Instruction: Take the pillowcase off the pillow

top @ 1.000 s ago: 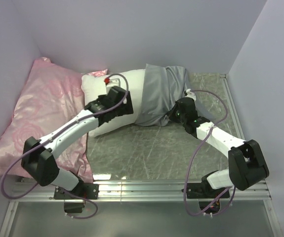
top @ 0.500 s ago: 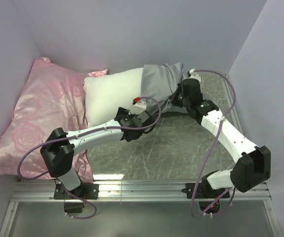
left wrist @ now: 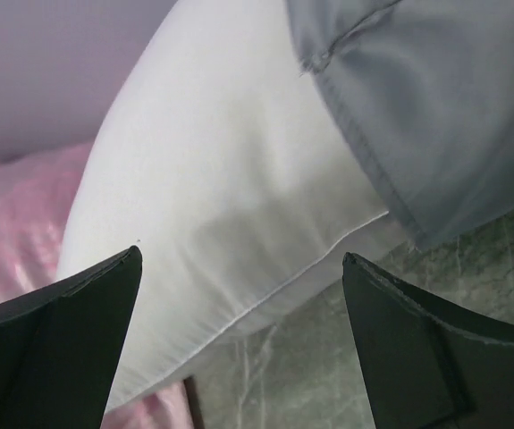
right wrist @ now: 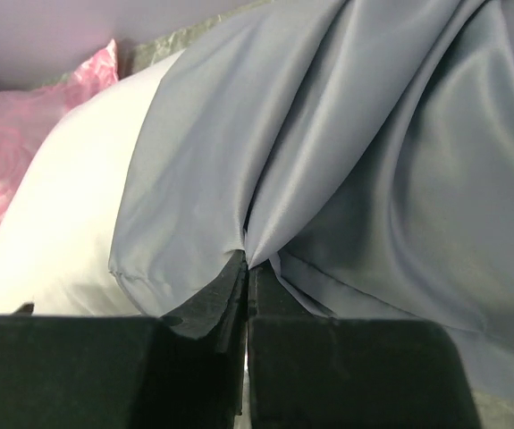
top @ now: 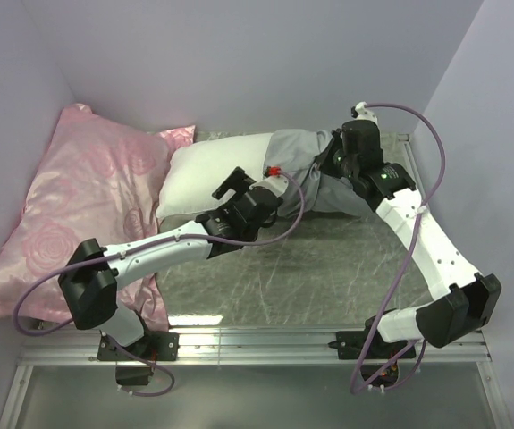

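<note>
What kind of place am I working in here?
Probably a lab test cell: plain lilac walls box in a marble-patterned table, with the left arm and right arm bolted to a metal rail.

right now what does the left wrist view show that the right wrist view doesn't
Only the left wrist view: the left gripper open with nothing between its fingers, and the white pillow with its seamed edge lying on the table.
Only the right wrist view: the right gripper shut on a fold of the grey pillowcase, creases running out from the pinch.
Both: the pillow half out of the pillowcase, plus a bit of the pink pillow.
</note>
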Controlling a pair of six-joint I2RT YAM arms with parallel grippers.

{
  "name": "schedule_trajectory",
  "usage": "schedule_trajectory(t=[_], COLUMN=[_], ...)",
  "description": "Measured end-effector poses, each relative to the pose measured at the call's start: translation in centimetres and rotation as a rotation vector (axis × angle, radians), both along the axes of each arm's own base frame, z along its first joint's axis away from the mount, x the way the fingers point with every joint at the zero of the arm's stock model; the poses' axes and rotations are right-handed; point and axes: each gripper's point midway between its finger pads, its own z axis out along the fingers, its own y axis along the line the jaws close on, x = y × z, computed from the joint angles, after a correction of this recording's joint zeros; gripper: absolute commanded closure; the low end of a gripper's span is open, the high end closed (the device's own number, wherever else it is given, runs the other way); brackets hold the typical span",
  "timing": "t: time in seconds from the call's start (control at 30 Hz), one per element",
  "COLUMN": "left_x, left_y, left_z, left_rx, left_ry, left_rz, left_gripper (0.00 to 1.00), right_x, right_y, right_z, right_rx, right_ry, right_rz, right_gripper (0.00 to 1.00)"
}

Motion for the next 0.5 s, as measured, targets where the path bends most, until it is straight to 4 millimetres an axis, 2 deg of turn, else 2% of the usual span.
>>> schedule_trajectory(t=[0.23,0.5], left_x=[1.6,2.7], left_y=[-0.9,0.3], left_z=[-0.3,-3.8], left_rx=[0.16,0.287], left_ry=[0.02,0.08], left_rz=[-0.204,-0.382], left_gripper=[0.01,0.01], right_x=[0.1,0.6], right_y=[-0.4,-0.9], right_z=[0.6,0.8], right_rx=[0.002,0.019], right_ry=[0.021,0.038], right_rz=[0.001,0.003], right_gripper=[1.0,1.0])
